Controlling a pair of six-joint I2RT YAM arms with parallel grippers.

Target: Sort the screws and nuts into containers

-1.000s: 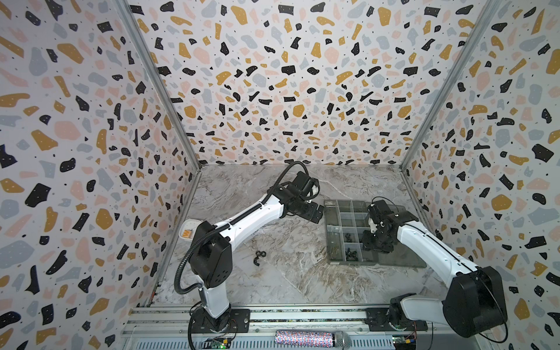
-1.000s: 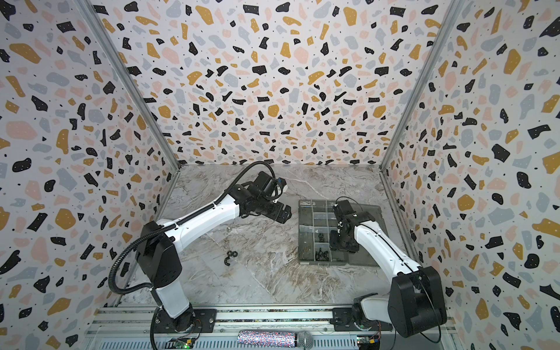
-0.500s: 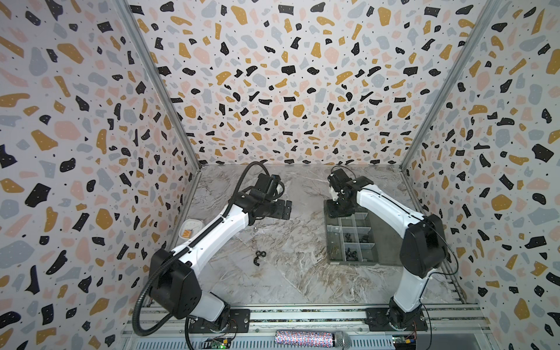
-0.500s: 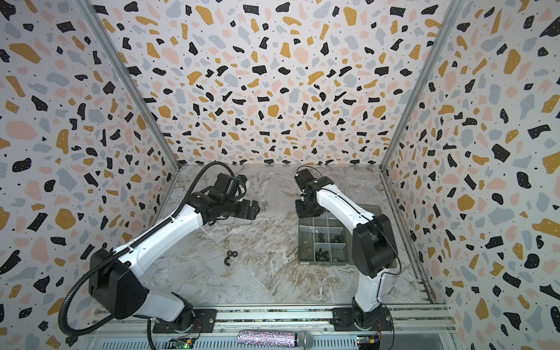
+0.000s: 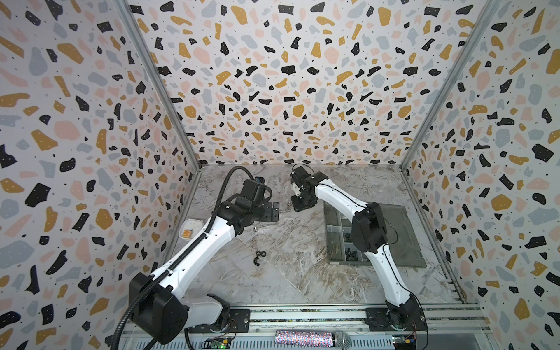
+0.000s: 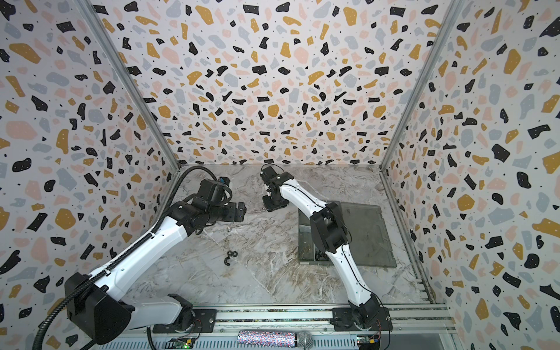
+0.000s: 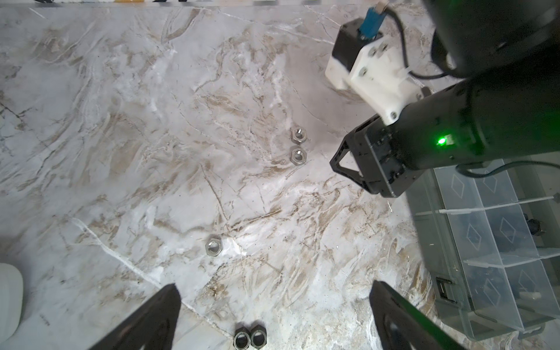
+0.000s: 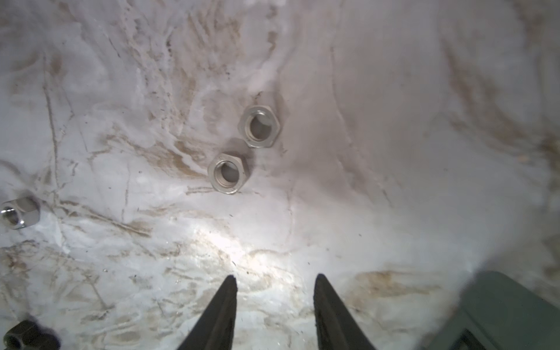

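1. Right claw [image 8: 276,281] is hanging half-open and empty, just short of two silver nuts [image 8: 229,173] lying on the bench [image 8: 394,151].
2. I'd be centring over the nearer one, not straddling both.
3. Left claw [image 7: 274,285] is gaping wide, empty; containers [image 5: 333,216] are sitting nearby.

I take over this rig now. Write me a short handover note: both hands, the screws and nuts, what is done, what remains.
Left hand: open, empty, above the table.
Right hand: open, empty, beside two silver hex nuts.
Organiser box: lid open; brass screws and black pieces already lie in its compartments.
Left to sort: those two nuts, a third silver nut, two black nuts and one black clip piece, all loose on the table.
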